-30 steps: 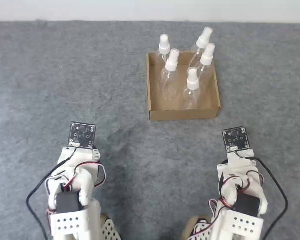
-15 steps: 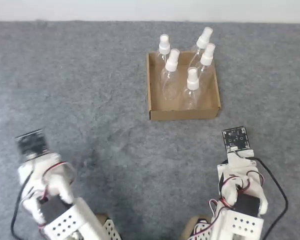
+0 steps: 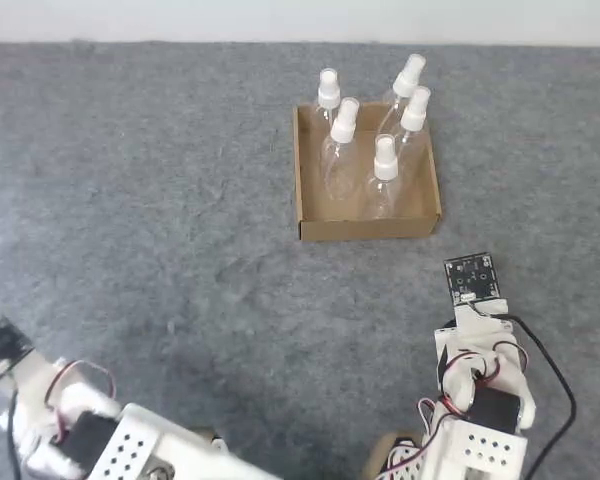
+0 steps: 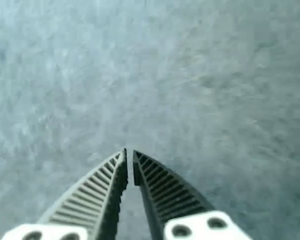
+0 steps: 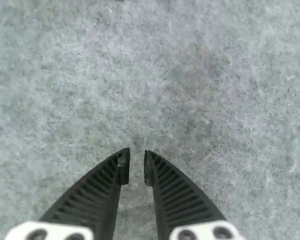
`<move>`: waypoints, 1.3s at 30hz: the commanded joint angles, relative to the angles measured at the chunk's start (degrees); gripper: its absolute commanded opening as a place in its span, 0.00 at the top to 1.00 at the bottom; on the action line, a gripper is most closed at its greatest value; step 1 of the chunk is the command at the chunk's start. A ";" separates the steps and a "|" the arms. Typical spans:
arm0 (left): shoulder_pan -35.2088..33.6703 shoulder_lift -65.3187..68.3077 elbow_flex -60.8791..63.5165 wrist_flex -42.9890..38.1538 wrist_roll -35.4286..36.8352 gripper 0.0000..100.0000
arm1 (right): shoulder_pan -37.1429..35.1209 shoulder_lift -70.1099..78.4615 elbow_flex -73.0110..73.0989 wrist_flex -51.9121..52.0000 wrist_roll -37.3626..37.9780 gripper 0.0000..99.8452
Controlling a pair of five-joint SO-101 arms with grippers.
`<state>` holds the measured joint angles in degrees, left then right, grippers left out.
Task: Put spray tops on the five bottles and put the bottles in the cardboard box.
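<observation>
While the left arm [image 3: 80, 440] angles outward, the left pincer [image 4: 130, 159] sits closed.

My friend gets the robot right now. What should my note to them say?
Left tool: shut, empty, over the grey carpet.
Right tool: shut, empty, also over the grey carpet.
Five bottles stand in the cardboard box, each with a white spray top.
Done: tops on and bottles boxed, as far as the high view shows.
Left: nothing, it seems.
</observation>
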<state>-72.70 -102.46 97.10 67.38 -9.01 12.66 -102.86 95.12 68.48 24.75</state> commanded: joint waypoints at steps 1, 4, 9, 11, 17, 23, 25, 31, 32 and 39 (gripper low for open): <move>-6.51 0.26 -0.40 -3.60 -0.26 0.99 | 0.13 -0.75 1.32 0.48 -0.70 0.99; -12.13 0.26 -0.40 -7.91 -0.09 0.99 | 0.13 -0.75 1.32 0.48 -0.62 0.99; -10.46 0.26 -0.48 -30.68 3.78 0.99 | 0.13 -0.75 1.32 0.48 -0.53 0.99; -8.97 0.26 -0.48 -40.79 5.45 0.99 | 0.13 -0.75 1.32 0.48 -0.53 0.99; -8.18 0.26 -0.48 -65.67 13.19 0.98 | 0.13 -0.75 1.32 0.48 -0.53 0.99; -6.95 0.26 -0.48 -67.43 20.84 0.85 | 0.13 -0.75 1.32 0.48 -0.53 0.99; -4.75 0.26 -0.48 -67.43 23.65 0.82 | 0.13 -0.75 1.32 0.48 -0.53 0.99; 5.45 0.26 -0.48 -70.68 25.76 0.82 | 0.13 -0.75 1.32 0.48 -0.53 0.99; 6.95 0.26 -0.48 -71.82 25.76 0.82 | 0.13 -0.75 1.32 0.48 -0.53 0.99; 14.68 0.26 -0.48 -77.01 25.76 0.87 | 0.13 -0.75 1.32 0.48 -0.70 0.99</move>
<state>-60.13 -102.46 97.10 -7.69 16.13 12.66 -102.86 95.12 68.48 24.75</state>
